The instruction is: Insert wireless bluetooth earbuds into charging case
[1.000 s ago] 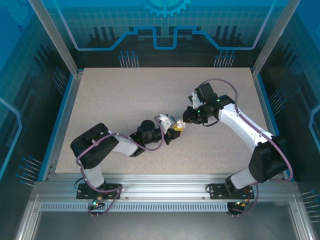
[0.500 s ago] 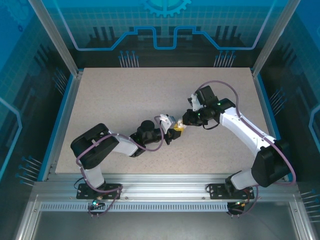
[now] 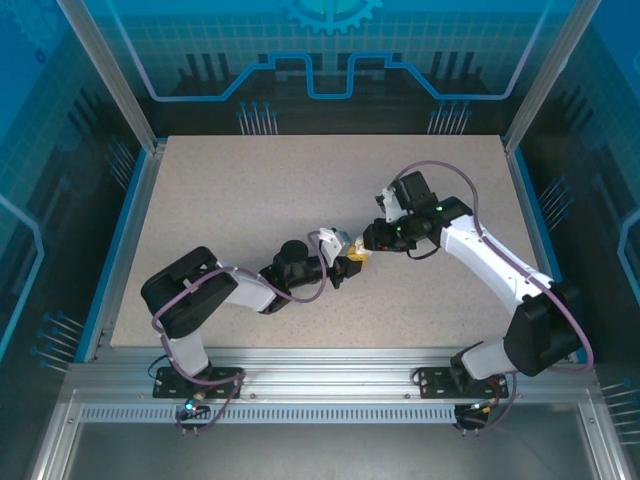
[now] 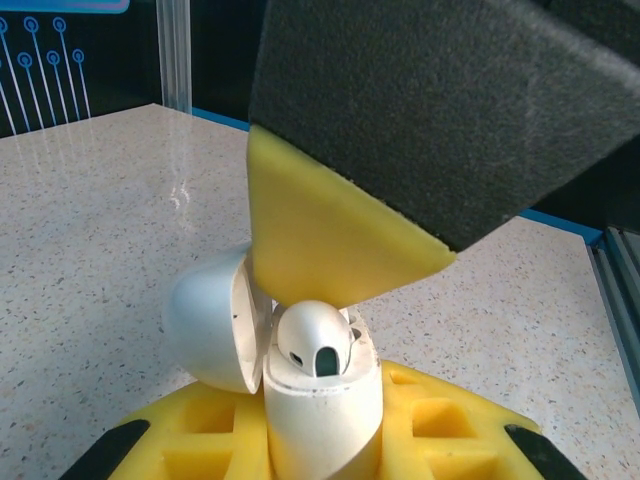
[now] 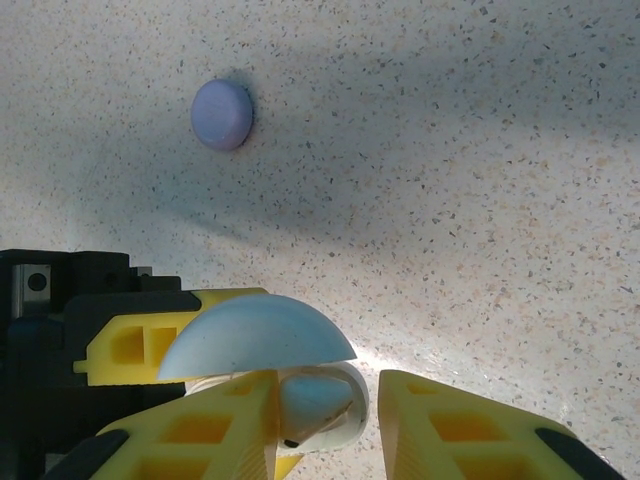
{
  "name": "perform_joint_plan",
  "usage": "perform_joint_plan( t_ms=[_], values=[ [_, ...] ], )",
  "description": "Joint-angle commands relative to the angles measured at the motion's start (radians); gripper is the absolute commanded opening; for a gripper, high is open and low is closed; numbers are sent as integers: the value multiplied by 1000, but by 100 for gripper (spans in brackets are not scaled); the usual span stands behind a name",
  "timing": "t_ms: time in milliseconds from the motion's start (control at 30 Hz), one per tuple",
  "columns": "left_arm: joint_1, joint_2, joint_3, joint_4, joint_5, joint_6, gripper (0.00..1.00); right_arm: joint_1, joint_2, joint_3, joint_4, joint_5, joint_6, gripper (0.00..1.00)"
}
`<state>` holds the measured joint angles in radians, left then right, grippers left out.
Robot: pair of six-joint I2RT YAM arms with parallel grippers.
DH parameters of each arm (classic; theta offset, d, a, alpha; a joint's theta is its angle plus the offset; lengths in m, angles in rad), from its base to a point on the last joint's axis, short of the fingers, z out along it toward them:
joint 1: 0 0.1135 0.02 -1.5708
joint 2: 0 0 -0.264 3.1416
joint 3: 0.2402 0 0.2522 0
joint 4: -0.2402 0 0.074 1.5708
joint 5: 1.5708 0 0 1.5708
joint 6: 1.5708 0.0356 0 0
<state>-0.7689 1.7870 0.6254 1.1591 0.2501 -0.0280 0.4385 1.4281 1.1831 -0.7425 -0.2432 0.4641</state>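
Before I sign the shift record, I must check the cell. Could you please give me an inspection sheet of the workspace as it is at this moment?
Surface: speckled table, no spills seen.
Job's things: white charging case open, lid swung back; a white earbud sits in it.
Clutter: one pale purple disc lying apart on the table.
Tools: left tool shut on the charging case; right tool at the case mouth, fingers slightly apart, gripping nothing.
Cables: purple cables looped along both arms, away from the case.
Surroundings: blue panels and aluminium frame; nothing else seen.
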Motion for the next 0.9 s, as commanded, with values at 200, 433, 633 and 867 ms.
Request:
perform_joint_plan(
  t_ms=[200,433,633,867],
  values=[
    [-1,-24,5,65,8,-16,12,4,-70,5,20,-83,6,38],
    [-1,-25,7,66,15,-19,12,-13,-93,-14,31,-109,18,39],
    [-1,-31,4,72,31,-22,12,-41,-120,-24,23,-99,12,39],
    [-1,-81,-1,53,56,-26,12,-70,-216,-80,128,-114,-34,41]
  ],
)
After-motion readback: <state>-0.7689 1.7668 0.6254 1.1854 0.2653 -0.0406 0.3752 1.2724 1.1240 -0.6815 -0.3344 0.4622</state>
